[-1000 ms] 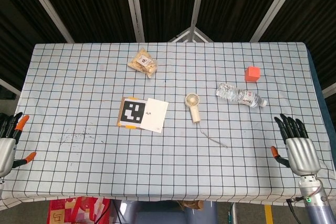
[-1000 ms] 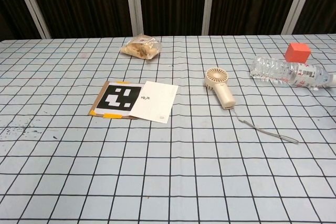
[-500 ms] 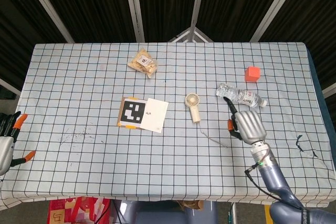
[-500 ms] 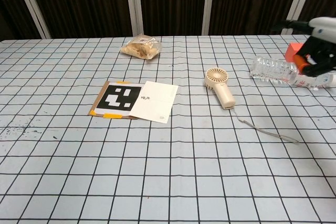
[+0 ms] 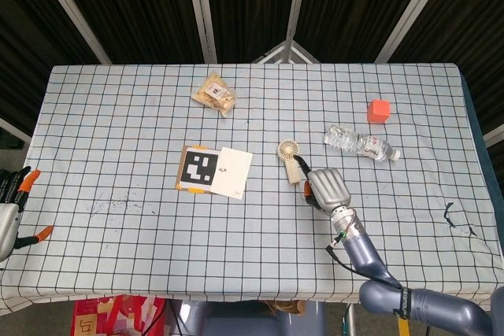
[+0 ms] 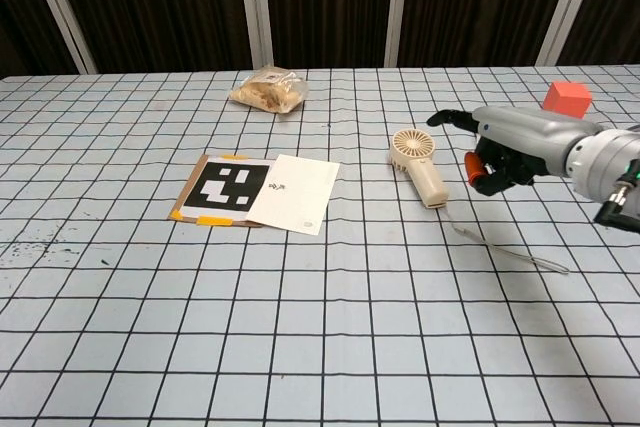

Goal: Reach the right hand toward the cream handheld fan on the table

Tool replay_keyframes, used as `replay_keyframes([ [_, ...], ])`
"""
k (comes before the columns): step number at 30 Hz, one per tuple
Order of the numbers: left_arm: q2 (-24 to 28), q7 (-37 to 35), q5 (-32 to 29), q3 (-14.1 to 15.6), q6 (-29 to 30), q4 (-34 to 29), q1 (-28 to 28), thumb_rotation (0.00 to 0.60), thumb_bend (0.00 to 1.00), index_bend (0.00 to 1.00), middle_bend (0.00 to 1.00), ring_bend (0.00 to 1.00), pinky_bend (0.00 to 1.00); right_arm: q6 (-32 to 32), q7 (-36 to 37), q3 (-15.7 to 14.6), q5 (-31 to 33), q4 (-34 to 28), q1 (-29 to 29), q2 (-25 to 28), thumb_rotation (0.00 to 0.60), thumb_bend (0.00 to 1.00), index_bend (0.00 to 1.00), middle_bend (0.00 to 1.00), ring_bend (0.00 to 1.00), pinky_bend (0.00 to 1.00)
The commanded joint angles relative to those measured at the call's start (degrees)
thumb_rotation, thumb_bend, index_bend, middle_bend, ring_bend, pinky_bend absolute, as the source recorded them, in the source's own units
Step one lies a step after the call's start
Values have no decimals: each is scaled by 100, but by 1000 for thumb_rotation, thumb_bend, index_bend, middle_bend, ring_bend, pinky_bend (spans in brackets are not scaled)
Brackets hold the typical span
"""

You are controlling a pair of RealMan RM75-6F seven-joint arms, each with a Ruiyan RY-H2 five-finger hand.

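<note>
The cream handheld fan point(image 5: 289, 159) point(image 6: 418, 165) lies flat near the table's middle, round head toward the far side, and its wrist strap point(image 6: 510, 251) trails to the right. My right hand point(image 5: 326, 186) point(image 6: 503, 144) hovers just right of the fan's handle, back upward, holding nothing. One finger reaches toward the fan's head, while the others are bent and apart. In the chest view a small gap shows between hand and fan. My left hand point(image 5: 9, 208) stays off the table's left front corner, fingers spread and empty.
A clear water bottle point(image 5: 358, 143) lies right of the fan, with a red cube point(image 5: 379, 110) point(image 6: 566, 99) beyond it. A snack bag point(image 5: 214, 94) point(image 6: 268, 90) sits at the far middle. A marker card with white paper point(image 5: 214, 171) point(image 6: 255, 192) lies left of the fan.
My right hand has swept from the table's right front edge leftward across the bottle area to just beside the fan. The left hand has barely moved.
</note>
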Motion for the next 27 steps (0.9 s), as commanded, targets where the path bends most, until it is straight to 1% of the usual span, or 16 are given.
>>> replay_keyframes([
  [1,5,-6,3,3,-9,-6,-6,600,86,0,0,0,0,-27,-67,10,152,140,88,-127,600,820,0,833,886,770],
  [9,9,2,-27,-5,-37,-23,-21,600,86,0,0,0,0,-66,-102,-63,376,350,194,-284,600,820,0,833,886,770],
  [13,7,16,-40,-8,-51,-28,-30,600,86,0,0,0,0,-79,-118,-148,419,431,224,-339,600,820,22,833,886,770],
  [19,3,25,-48,-11,-50,-36,-33,600,86,0,0,0,0,-98,-87,-169,506,531,266,-379,600,820,49,833,886,770],
  [27,-3,28,-66,-20,-55,-33,-41,600,86,0,0,0,0,-122,-62,-200,594,628,322,-419,600,820,50,833,886,770],
])
